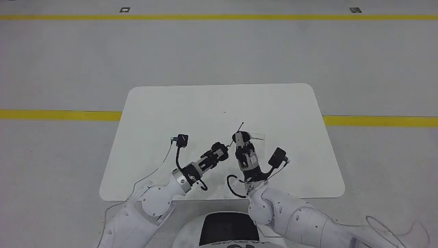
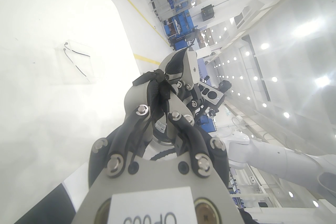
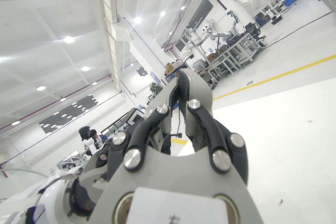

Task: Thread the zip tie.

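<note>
Both grippers are close together above the white table (image 1: 171,111) near its front middle. My right gripper (image 1: 239,138) (image 3: 179,84) is shut on a thin black zip tie (image 3: 179,117). The tie hangs down between its ribbed pads and ends in a small head. In the top view a short end of the zip tie (image 1: 240,126) sticks out past that gripper. My left gripper (image 1: 220,150) (image 2: 157,83) sits just short of the right gripper (image 2: 183,64), with its fingers closed together. A black strand of the zip tie (image 2: 141,141) runs back between the left fingers.
A clear plastic box (image 2: 76,62) (image 1: 257,137) holding spare black zip ties lies on the table just beyond the grippers. A small dark speck (image 1: 224,113) lies farther back. The table's rounded edge (image 2: 123,25) borders a floor with yellow lines.
</note>
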You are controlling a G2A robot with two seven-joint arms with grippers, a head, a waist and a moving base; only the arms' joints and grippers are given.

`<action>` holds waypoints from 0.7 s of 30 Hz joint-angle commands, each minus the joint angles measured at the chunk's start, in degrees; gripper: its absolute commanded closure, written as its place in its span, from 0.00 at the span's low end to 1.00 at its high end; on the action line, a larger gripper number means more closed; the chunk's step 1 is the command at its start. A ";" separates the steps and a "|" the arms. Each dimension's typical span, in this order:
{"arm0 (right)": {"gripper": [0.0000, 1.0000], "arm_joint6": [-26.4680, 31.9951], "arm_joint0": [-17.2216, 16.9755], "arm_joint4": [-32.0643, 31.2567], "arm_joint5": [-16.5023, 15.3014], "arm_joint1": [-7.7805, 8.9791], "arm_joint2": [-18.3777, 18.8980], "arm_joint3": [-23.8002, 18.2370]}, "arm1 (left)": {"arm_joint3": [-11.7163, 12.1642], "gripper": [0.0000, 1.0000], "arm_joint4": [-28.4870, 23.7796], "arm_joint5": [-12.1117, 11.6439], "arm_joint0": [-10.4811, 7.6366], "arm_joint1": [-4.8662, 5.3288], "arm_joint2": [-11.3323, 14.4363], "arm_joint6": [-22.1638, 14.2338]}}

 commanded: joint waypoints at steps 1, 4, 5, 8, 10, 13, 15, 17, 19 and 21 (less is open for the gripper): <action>1.00 -0.06 0.04 0.16 0.00 -0.01 0.05 0.06 | 0.00 1.00 0.00 0.00 0.00 0.00 0.00 0.00; 1.00 0.00 0.12 0.25 0.00 -0.04 0.07 0.12 | 0.00 1.00 0.00 0.00 0.00 0.00 0.00 0.00; 1.00 0.06 0.15 0.23 0.00 -0.05 0.05 0.14 | 0.00 1.00 0.00 0.00 0.00 0.00 0.00 0.00; 1.00 0.24 0.24 0.21 0.00 -0.11 0.02 0.18 | 0.00 1.00 0.00 0.00 0.00 0.00 0.00 0.00; 1.00 0.30 0.29 0.18 0.00 -0.14 0.00 0.19 | 0.00 1.00 0.00 0.00 0.00 0.00 0.00 0.00; 1.00 0.42 0.33 0.22 0.00 -0.19 0.01 0.27 | 0.00 1.00 0.00 0.00 0.00 0.00 0.00 0.00; 1.00 0.57 0.34 0.39 0.00 -0.23 0.08 0.37 | 0.00 1.00 0.00 0.00 0.00 0.00 0.00 0.00; 1.00 0.64 0.32 0.53 0.00 -0.29 0.15 0.50 | 0.00 1.00 0.00 0.00 0.00 0.00 0.00 0.00; 1.00 0.62 0.30 0.56 0.00 -0.34 0.19 0.55 | 0.00 1.00 0.00 0.00 0.00 0.00 0.00 0.00; 1.00 0.62 0.27 0.56 0.00 -0.39 0.23 0.60 | 0.00 1.00 0.00 0.00 0.00 0.00 0.00 0.00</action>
